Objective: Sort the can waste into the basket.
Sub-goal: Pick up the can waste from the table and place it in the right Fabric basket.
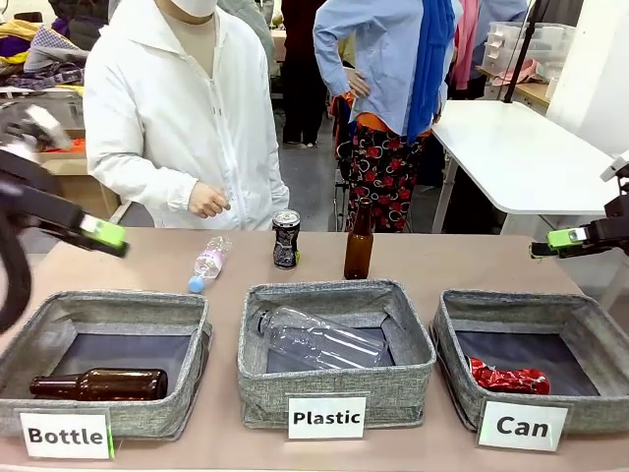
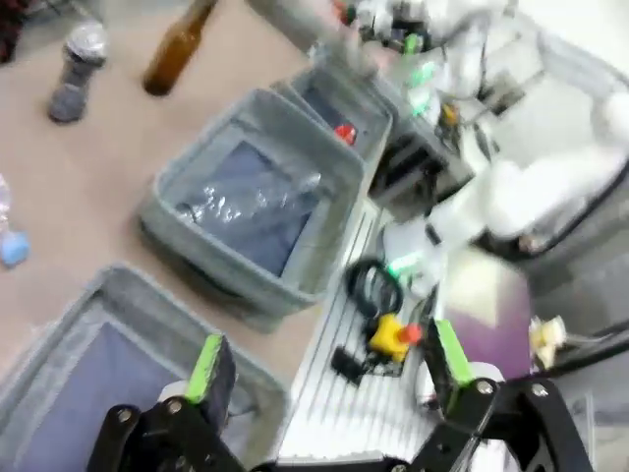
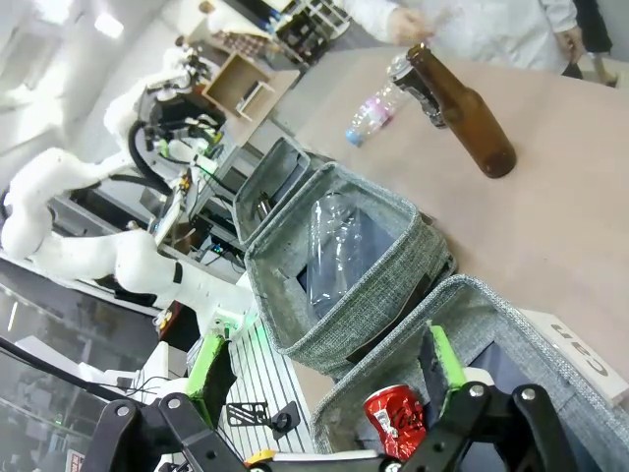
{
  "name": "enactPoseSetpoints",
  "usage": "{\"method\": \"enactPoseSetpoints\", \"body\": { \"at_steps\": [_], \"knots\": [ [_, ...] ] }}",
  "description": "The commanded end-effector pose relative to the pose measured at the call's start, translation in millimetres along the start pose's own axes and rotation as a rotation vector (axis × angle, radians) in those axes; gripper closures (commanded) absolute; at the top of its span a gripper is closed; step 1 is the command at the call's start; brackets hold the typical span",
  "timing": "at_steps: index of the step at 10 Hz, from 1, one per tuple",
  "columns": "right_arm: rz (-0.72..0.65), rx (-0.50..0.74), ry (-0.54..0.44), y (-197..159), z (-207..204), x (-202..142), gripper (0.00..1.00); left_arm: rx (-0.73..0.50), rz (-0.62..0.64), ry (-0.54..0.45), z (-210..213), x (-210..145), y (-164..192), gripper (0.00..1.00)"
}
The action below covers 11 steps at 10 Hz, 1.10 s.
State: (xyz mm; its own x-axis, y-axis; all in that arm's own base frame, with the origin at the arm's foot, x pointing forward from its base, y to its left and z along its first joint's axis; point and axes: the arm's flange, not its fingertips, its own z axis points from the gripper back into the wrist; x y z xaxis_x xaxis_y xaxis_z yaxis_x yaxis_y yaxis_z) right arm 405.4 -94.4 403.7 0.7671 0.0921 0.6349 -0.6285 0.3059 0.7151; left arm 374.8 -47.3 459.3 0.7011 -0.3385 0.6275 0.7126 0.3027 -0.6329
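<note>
Table's far side: black can (image 1: 286, 239) upright near brown glass bottle (image 1: 359, 243), red can (image 1: 508, 377) already in Can basket (image 1: 516, 301); left end effector (image 1: 103, 233) & right end effector (image 1: 565, 239) wide open, empty; approach black can w/o clipping bottle, grip mid-body.

Left gripper (image 1: 103, 234) and right gripper (image 1: 567, 239) aloft at opposite sides, jaws wide apart

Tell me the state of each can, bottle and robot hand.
Red can: crushed, lying in the Can basket.
Black can: upright on table.
Brown bottle beside it: upright.
Other brown bottle: lying in Bottle basket.
Large clear bottle: lying in Plastic basket.
Small clear bottle: lying on table.
Left gripper: open, empty.
Right gripper: open, empty.
</note>
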Motion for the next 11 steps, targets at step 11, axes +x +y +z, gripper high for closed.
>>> {"method": "enactPoseSetpoints", "body": {
  "at_steps": [11],
  "knots": [
    [0.012, 0.008, -0.011, 1, 1, 2, 0.0, 0.367, -0.151, -0.499, 227, -98, 17, 0.0]
  ]
}}
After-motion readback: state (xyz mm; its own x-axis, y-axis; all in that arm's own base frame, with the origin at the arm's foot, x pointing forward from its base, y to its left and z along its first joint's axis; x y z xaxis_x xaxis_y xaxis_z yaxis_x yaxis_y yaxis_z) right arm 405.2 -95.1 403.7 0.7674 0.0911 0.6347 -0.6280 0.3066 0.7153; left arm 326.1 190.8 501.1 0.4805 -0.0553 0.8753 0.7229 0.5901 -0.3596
